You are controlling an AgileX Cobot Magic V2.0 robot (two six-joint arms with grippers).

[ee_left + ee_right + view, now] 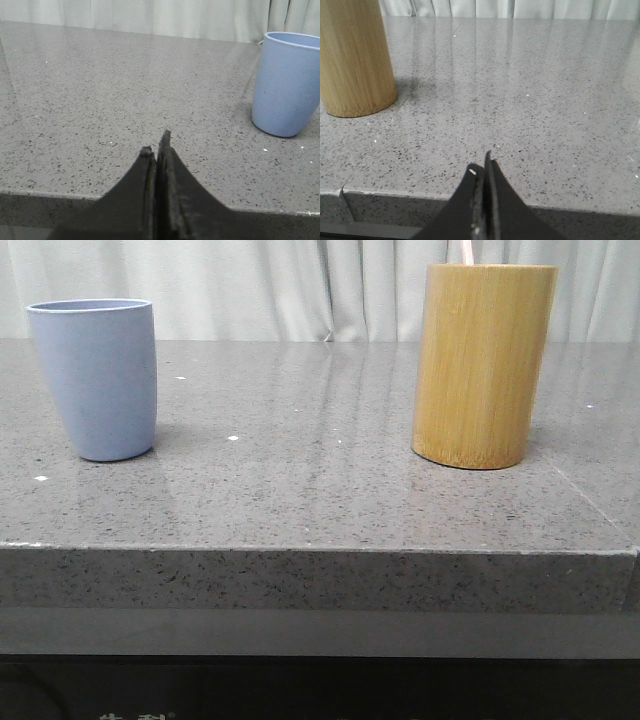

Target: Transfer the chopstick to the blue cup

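Chopstick (466,251) upright in bamboo holder (484,365), nearer right gripper (485,162), fingers pressed together on both grippers; left gripper (156,145) by blue cup (96,377).

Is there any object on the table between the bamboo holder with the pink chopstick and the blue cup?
No. Between the tan bamboo cylinder holder and the light-blue handleless cup, only bare grey speckled tabletop is visible.

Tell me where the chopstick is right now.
In the front view the chopstick stands in the bamboo holder on the table's right, its tip poking above the rim, far from the blue cup.
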